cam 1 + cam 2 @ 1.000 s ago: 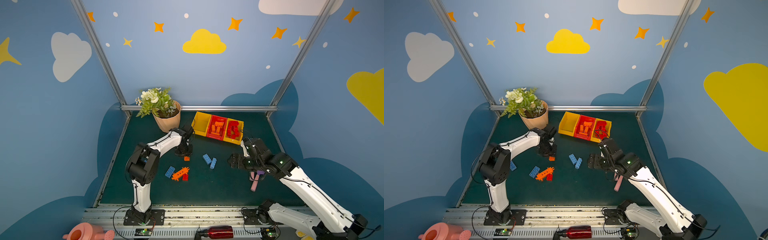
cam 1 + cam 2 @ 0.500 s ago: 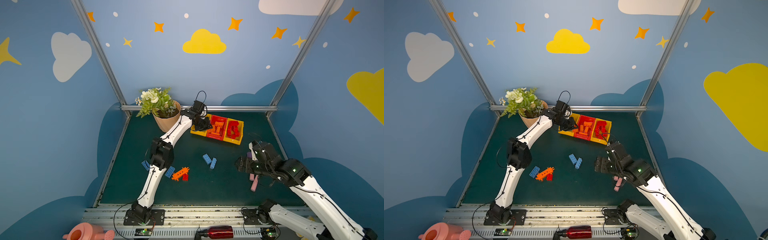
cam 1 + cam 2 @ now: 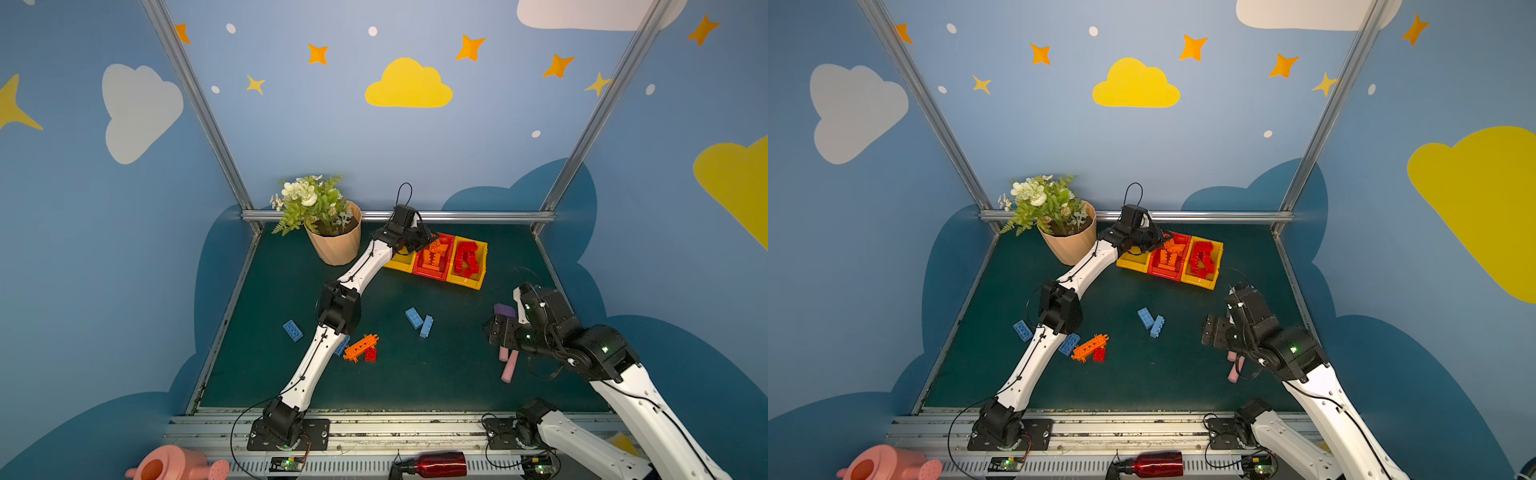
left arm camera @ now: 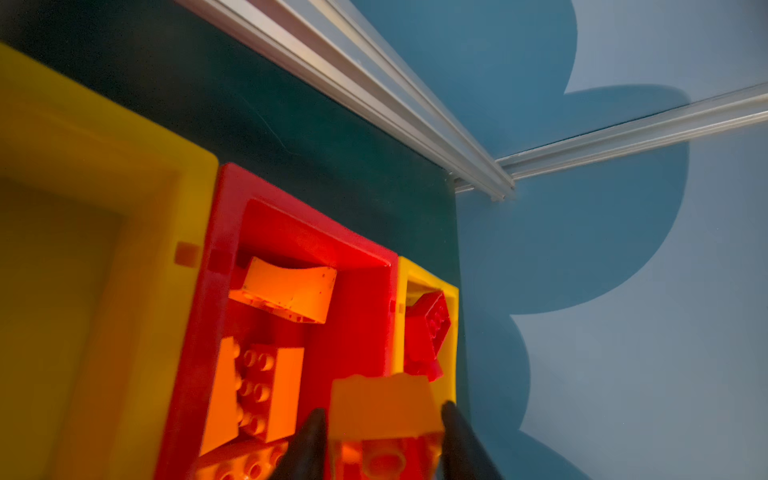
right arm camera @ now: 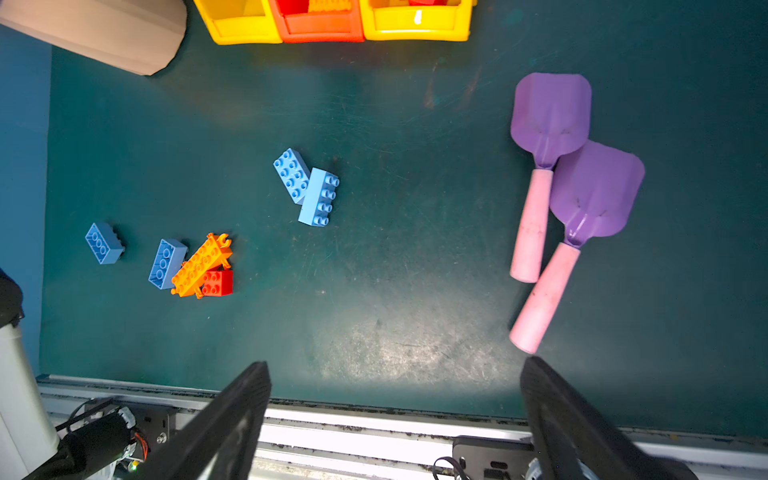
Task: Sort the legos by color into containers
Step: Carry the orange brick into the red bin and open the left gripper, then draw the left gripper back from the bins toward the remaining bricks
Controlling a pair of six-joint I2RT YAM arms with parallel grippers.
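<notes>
The containers stand at the back of the mat: a yellow bin [image 3: 398, 262], a red bin [image 3: 431, 272] with orange legos, and a yellow bin [image 3: 471, 283] with red legos. My left gripper [image 4: 381, 409] hovers over the red bin [image 4: 226, 216]. Its jaws are closed on a blurred orange brick [image 4: 384, 401]. On the mat lie blue bricks [image 5: 292, 174] [image 5: 319, 197] [image 5: 104, 243] [image 5: 166, 264], a long orange piece [image 5: 201, 266] and a red brick [image 5: 217, 283]. My right gripper [image 5: 395, 365] hangs open and empty over the mat's right front.
A peach flower pot [image 3: 334, 245] stands left of the bins. Two purple spades with pink handles [image 5: 550, 112] [image 5: 596, 189] lie under my right arm. The metal rail [image 3: 457, 216] runs behind the bins. A pink watering can [image 3: 166, 467] and a red bottle [image 3: 436, 463] sit beyond the front edge.
My left arm has swung from the mat's middle up to the bins with an orange brick, and its jaws still grip it. The right arm drew back toward the front right.
</notes>
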